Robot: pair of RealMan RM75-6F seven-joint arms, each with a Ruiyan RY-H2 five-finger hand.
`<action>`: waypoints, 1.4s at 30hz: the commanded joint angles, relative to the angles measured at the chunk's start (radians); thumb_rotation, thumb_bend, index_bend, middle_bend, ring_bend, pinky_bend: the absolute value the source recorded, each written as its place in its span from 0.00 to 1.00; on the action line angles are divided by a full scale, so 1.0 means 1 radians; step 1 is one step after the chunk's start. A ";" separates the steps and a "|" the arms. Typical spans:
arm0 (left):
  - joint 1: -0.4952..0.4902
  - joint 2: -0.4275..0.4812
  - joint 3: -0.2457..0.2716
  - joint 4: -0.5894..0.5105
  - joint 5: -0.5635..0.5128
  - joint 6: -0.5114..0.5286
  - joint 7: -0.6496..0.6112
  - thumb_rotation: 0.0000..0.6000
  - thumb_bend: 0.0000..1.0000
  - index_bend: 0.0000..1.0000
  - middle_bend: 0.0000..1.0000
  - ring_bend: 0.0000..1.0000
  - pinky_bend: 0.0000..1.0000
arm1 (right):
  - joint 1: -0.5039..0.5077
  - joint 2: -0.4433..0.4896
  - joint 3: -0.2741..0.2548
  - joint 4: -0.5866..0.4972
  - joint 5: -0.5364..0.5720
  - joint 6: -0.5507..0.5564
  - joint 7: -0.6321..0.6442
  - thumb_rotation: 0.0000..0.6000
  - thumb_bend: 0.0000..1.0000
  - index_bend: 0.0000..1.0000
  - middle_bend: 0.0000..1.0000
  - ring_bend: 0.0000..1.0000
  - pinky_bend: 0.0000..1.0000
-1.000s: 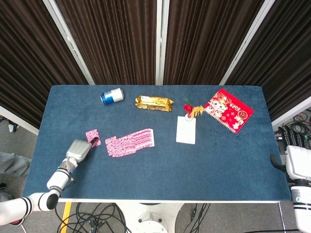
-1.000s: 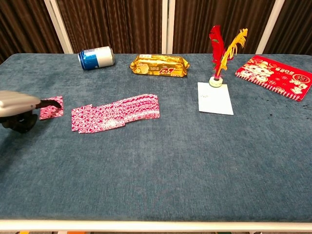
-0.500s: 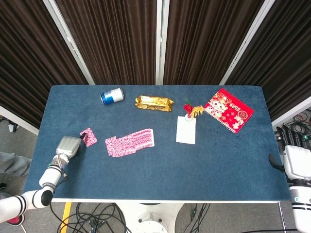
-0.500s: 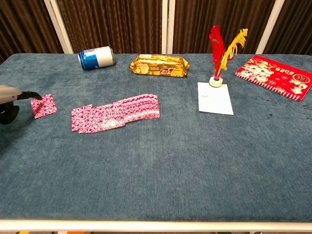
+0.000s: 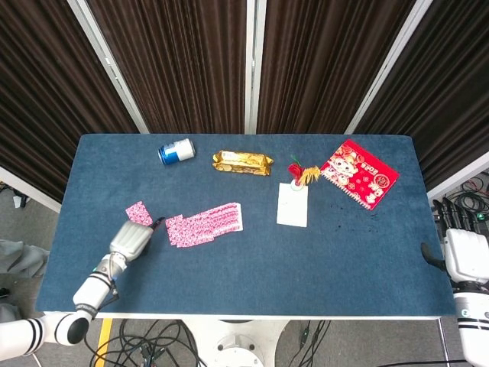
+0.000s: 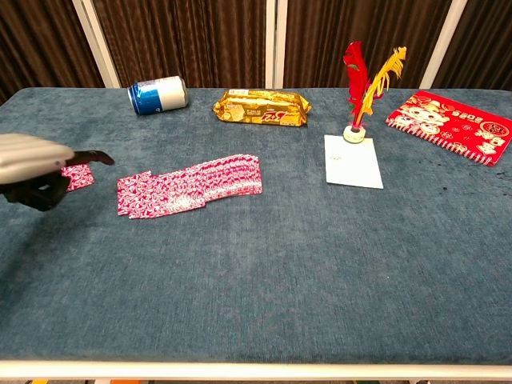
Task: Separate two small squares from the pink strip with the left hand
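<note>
the left hand hovers between one freed pink square and the strip, a finger extended, holding nothing. pressing too far in could drag several squares, or shift the whole strip

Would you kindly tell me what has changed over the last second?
The left hand slid one pink square leftward away from the strip, let it go, and swung back toward the strip. The strip, can, snack pack and right arm did not move.
</note>
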 commanded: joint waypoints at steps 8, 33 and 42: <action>-0.018 -0.093 0.006 0.042 0.044 -0.017 0.006 1.00 0.82 0.07 0.93 0.91 0.90 | 0.001 -0.004 -0.001 0.010 0.006 -0.007 0.006 1.00 0.27 0.00 0.00 0.00 0.00; -0.046 -0.073 0.023 0.013 -0.133 -0.046 0.135 1.00 0.82 0.07 0.92 0.91 0.90 | -0.003 -0.009 0.000 0.040 0.010 -0.016 0.036 1.00 0.27 0.00 0.00 0.00 0.00; -0.005 -0.036 0.067 -0.060 -0.135 0.003 0.136 1.00 0.82 0.07 0.92 0.91 0.90 | -0.003 -0.010 -0.003 0.037 0.001 -0.014 0.034 1.00 0.27 0.00 0.00 0.00 0.00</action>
